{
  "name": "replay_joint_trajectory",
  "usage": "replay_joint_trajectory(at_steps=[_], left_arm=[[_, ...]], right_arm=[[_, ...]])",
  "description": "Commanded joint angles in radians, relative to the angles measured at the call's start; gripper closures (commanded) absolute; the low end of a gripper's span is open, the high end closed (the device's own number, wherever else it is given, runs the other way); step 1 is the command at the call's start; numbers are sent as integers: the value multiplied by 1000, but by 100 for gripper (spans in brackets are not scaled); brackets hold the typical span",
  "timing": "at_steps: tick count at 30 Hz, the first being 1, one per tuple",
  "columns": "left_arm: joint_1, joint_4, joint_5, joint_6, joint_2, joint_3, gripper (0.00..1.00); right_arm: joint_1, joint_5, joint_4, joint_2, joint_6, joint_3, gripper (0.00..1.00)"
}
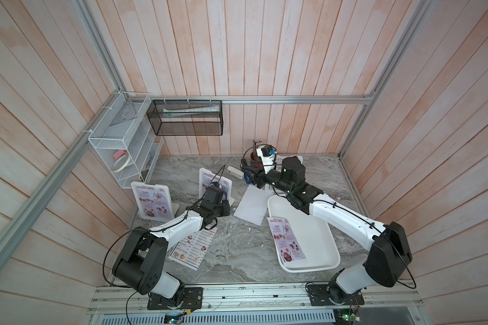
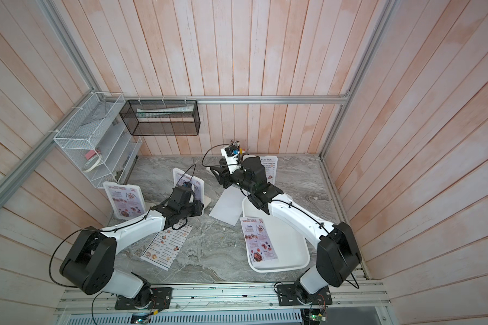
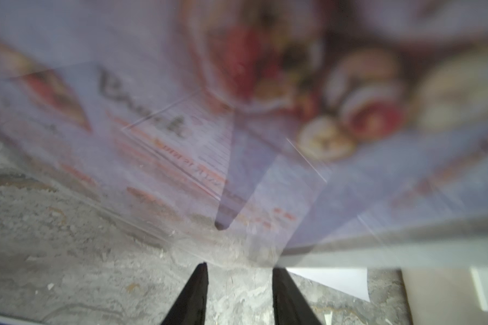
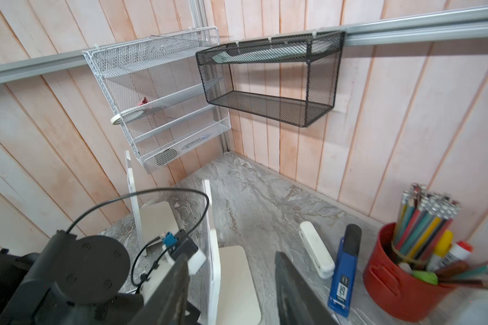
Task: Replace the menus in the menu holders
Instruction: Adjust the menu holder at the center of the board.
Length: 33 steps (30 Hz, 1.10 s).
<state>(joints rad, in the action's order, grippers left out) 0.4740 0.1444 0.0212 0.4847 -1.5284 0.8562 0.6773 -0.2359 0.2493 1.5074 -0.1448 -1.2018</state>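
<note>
SPECIAL MENU sheets point(image 1: 286, 239): 3 | DIM SUM INN sheets point(image 1: 193, 249): 2 seen | blank sheet point(image 1: 251, 205): 1 | menu holders point(image 1: 135, 186): 3 | tray point(image 1: 321, 239): 1

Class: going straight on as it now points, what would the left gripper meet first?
The left gripper would probably meet the front of the middle menu holder, low down, over its special menu; depth is blurred.

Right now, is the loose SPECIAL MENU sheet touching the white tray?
Touching. In both top views the SPECIAL MENU sheet lies in the white tray, across its rim.
</note>
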Motion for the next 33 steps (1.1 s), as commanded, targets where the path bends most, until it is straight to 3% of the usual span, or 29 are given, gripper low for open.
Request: replay_joint_trajectory(at_steps=[1,13,19,24,33], left_arm=[[-16,-59,25,-42,-51,54,60],[-52,-125,46,-103,-216,187,56],[-54,-114,53,-127,-145,148,52],[-67,-17,146,-120,-92,128,53],[-169,-62,151,-148,-123,128,56]], right_arm=[[-16,58,-51,-54,2,63,49],[-24,69,-53,-99,-24,129,49],[-24,60,-52,-89,-35,138,49],[-24,54,-44,-82,-41,145,49],[-23,46,-50,-77,-50,142,49]])
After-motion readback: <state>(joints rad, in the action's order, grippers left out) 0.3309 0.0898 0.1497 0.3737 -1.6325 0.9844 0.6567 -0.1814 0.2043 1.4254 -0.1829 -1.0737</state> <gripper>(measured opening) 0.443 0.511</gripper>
